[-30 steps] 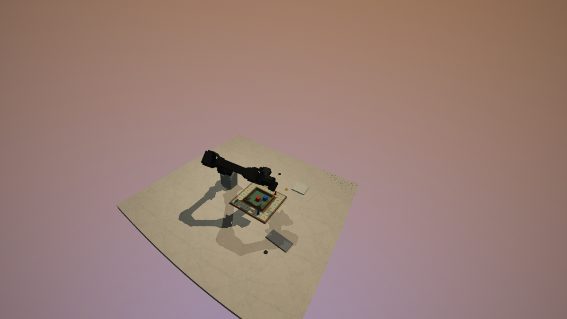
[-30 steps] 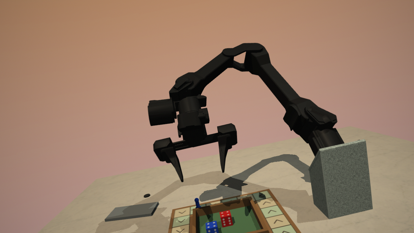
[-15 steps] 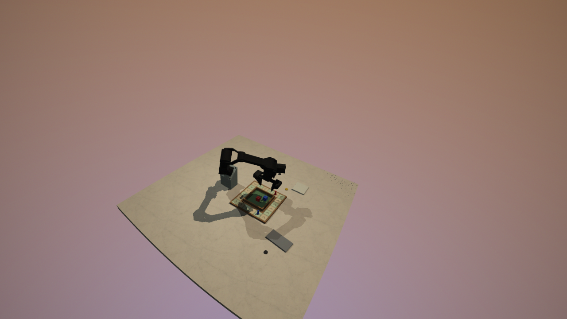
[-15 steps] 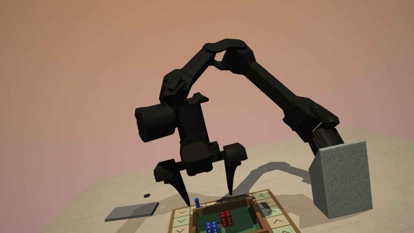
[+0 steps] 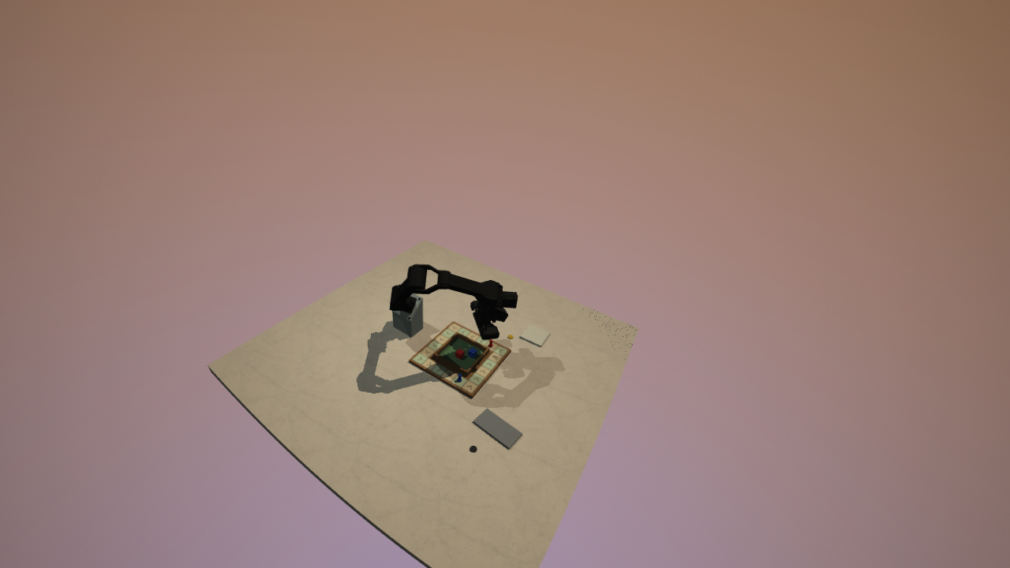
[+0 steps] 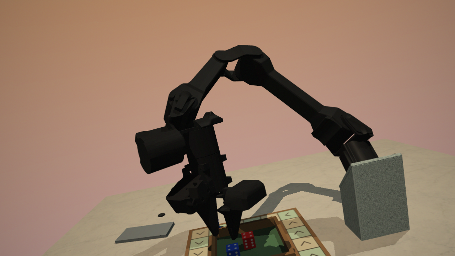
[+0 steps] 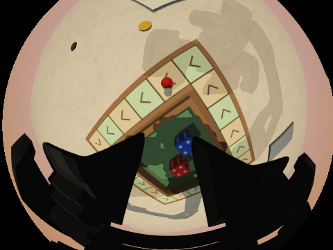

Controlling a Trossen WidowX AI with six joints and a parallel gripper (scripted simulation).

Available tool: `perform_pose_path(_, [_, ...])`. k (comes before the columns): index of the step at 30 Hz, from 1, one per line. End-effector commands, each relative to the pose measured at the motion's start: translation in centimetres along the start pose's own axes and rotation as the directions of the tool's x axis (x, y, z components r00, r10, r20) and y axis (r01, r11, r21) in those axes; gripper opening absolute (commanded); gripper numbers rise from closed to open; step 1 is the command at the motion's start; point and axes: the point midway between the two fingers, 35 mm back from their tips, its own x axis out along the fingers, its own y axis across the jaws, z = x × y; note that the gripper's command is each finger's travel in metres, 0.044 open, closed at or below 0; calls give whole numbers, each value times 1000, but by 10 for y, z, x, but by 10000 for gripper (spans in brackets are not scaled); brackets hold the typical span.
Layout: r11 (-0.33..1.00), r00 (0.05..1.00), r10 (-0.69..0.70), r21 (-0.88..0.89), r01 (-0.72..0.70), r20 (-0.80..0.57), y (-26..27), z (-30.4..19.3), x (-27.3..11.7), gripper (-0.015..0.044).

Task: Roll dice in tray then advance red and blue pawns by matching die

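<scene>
The red die [image 5: 459, 353] [image 6: 248, 240] [image 7: 179, 167] and the blue die [image 5: 472, 352] [image 6: 233, 249] [image 7: 184, 142] lie apart in the green-floored tray [image 6: 273, 239] [image 7: 157, 175]; each shows four pips on top. The red pawn [image 5: 491, 344] [image 7: 166, 82] stands upright on the board [image 5: 424, 358] [image 7: 146, 98], one square from a corner. The blue pawn [image 5: 458, 379] stands on another side of the board; in the exterior view the fingers mostly hide it. My gripper [image 5: 488, 337] [image 6: 225, 237] [image 7: 168, 139] is partly open and empty, pointing down above the board near the red pawn.
A gold disc [image 5: 510, 337] [image 7: 145, 26] and a pale square plate [image 5: 534, 334] [image 7: 156, 4] lie beyond the red pawn. A grey slab [image 5: 497, 428] [image 6: 145, 233] [image 7: 282, 140] and a dark disc [image 5: 473, 449] [image 6: 161, 214] lie past the blue pawn's side. Another dark disc [image 7: 73, 46] shows.
</scene>
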Motion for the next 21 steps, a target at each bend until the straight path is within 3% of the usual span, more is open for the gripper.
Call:
perform_pose_path(1, [722,999,-50,691,29,10,8,43,10,200])
perform_pose_path(21, [678,999,-53,734,29,10,10,47,11,200])
